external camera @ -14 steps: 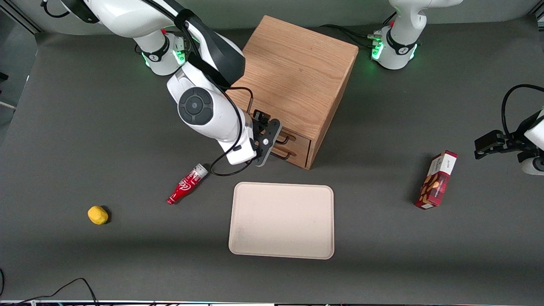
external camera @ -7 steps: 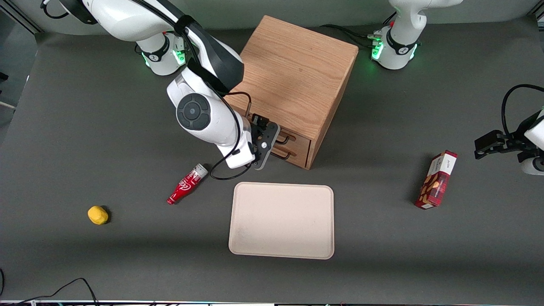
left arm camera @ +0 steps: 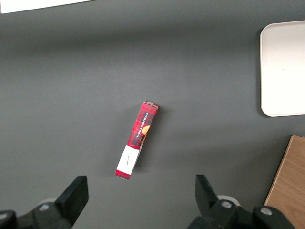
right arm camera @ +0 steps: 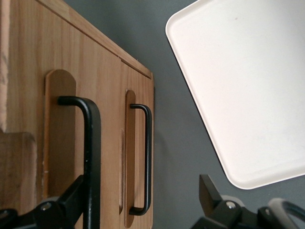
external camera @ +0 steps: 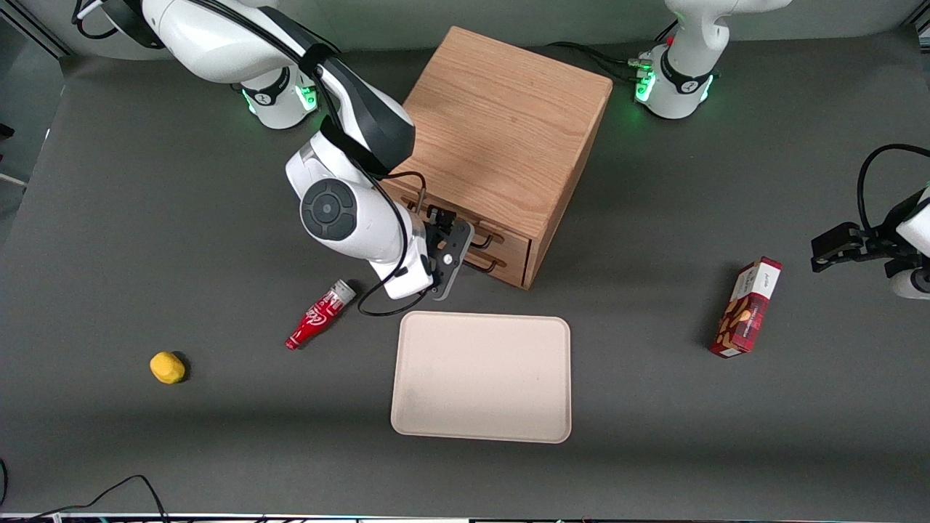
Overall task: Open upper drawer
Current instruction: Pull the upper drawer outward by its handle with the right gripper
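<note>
The oak cabinet (external camera: 501,123) stands mid-table with two drawers in its front. The upper drawer (external camera: 508,234) looks shut; its black wire handle (right arm camera: 91,152) runs close along one finger (right arm camera: 71,200) of my gripper. The lower drawer's handle (right arm camera: 147,157) lies inside the span of the fingers. My gripper (external camera: 465,254) hovers in front of the drawer fronts, open wide, holding nothing (right arm camera: 140,200). In the front view the hand hides most of both handles.
A beige tray (external camera: 481,376) (right arm camera: 248,86) lies on the table in front of the cabinet, nearer the front camera. A red bottle (external camera: 320,314) and a yellow object (external camera: 167,367) lie toward the working arm's end. A red box (external camera: 746,307) (left arm camera: 138,138) lies toward the parked arm's end.
The gripper and wrist have shifted slightly nearer the front camera, staying in front of the drawers. The drawers have not moved.
</note>
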`<state>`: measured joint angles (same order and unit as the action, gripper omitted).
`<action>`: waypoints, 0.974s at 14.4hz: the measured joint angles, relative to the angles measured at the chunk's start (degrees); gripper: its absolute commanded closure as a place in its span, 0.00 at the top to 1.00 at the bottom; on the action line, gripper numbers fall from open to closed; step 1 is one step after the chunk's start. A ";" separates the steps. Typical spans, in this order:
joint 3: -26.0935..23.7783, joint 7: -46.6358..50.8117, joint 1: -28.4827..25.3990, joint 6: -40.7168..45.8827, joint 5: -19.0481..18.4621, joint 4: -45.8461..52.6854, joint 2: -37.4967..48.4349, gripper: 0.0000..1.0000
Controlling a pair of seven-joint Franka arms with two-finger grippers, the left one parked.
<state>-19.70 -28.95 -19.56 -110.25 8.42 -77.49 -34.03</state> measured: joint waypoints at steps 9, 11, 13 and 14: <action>2.42 -5.05 2.14 -1.29 -2.42 5.55 -4.50 1.00; 3.62 -5.71 2.17 -1.29 -2.55 7.57 -5.45 1.00; 4.86 -6.91 2.15 -1.29 -2.65 9.35 -6.14 1.00; 5.62 -7.72 2.15 -1.29 -2.67 10.34 -6.54 1.00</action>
<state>-14.08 -36.67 -17.41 -111.55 5.75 -67.15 -40.57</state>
